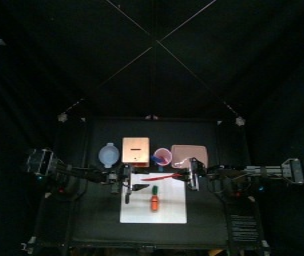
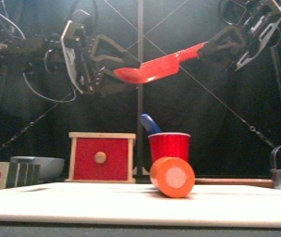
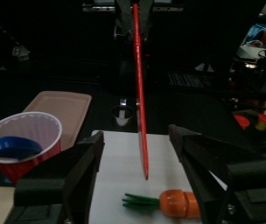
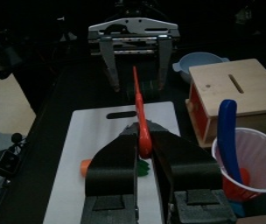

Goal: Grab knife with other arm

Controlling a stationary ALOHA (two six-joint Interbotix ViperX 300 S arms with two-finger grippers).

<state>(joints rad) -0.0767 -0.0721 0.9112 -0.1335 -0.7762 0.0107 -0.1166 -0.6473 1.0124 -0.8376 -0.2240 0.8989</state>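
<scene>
Table [image 1: 108, 232]: black and small. I keep both my arms raised above its middle, so the handover happens in the air and nothing below gets knocked.
Cutting board [image 1: 152, 208]: white, lying at the table's middle toward the front edge, directly under my grippers. If the knife slips, I judge it lands here.
Wooden box [image 2: 103, 157]: red-faced, near the back edge on my left side, well clear of the exchange.
Red cup [image 2: 169, 147]: near the back edge beside the box, a blue utensil leaning inside it.
Knife [image 2: 162, 66]: red, held up in the air over the cutting board, tilted, spanning between my two arms so the free end is offered across.
Carrot [image 2: 173, 177]: orange, lying on the cutting board below the knife, untouched.
Right gripper [image 4: 143, 150]: clenched on the knife's near end, pointing the blade toward my other arm.
Left gripper [image 3: 136, 162]: released, jaws spread wide with the knife's tip between them, not yet closed; the grab is still to be made.
</scene>
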